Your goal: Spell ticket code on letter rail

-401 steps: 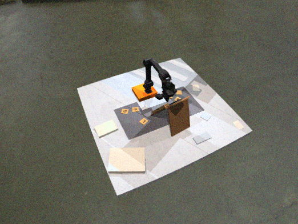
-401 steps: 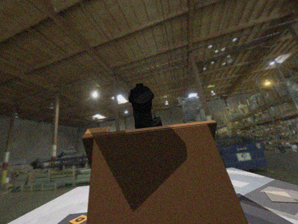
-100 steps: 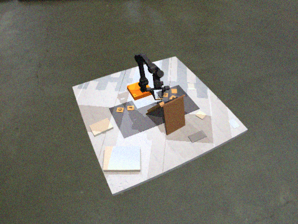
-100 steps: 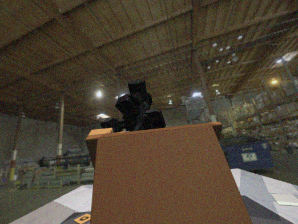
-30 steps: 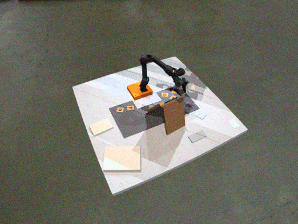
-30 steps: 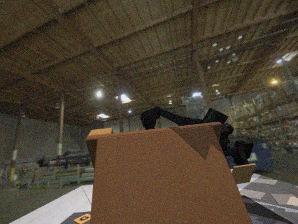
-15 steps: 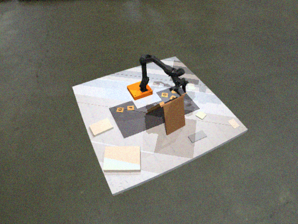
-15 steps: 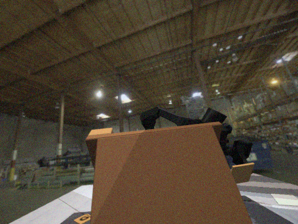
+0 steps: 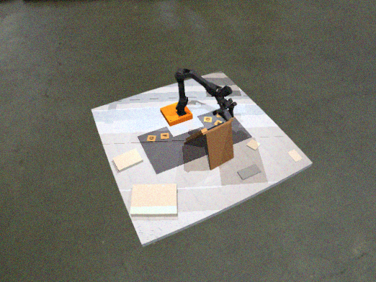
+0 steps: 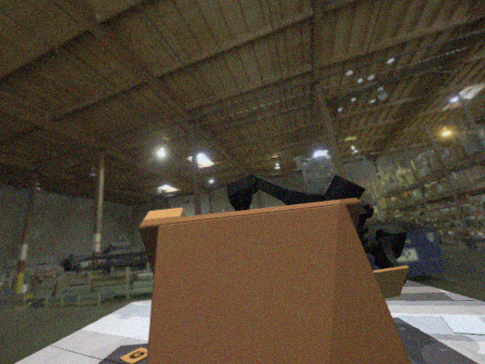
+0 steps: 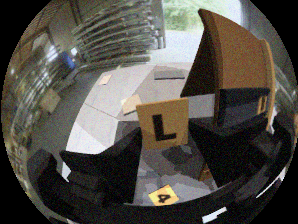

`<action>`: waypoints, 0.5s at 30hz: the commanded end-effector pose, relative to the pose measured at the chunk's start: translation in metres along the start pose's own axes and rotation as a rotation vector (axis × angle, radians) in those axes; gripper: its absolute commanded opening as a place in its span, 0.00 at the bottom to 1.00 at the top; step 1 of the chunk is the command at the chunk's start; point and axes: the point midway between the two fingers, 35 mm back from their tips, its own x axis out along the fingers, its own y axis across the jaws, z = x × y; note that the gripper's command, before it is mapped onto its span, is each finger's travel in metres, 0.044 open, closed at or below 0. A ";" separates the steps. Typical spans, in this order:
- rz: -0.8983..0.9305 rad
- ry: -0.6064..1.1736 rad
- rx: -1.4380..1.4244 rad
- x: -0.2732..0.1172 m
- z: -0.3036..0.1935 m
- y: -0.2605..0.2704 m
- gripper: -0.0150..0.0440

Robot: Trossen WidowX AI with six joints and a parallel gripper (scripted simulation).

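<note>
L tile, face out for reading
At six o'clock in wrist view — gripper [image 9: 226, 112] [image 10: 389, 266] [image 11: 164, 127] pinches the L tile [image 10: 391, 280] [image 11: 164, 124] upright.

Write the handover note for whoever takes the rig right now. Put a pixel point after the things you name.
Gripper [image 9: 227, 116] [image 10: 389, 265] [image 11: 164, 127]: shut on the L tile [image 10: 391, 282] [image 11: 172, 107], held up beside the board [image 9: 220, 145] [image 10: 251, 279] [image 11: 242, 55].
Tiles: the 4 tile [image 11: 163, 195] and G tile [image 10: 135, 355] lie loose on the dark surface.
Done: the L tile is picked up but not in the rail. What the rail already holds cannot be made out.
Left: read the ticket's code, not legible here; if L is due, slide it in from the open end, push it home, let go; then any remaining tiles.
</note>
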 end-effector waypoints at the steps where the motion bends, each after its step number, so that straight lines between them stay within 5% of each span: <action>1: 0.003 0.000 -0.003 0.000 -0.001 -0.002 0.25; 15: 0.002 0.000 -0.004 0.000 0.000 -0.009 0.25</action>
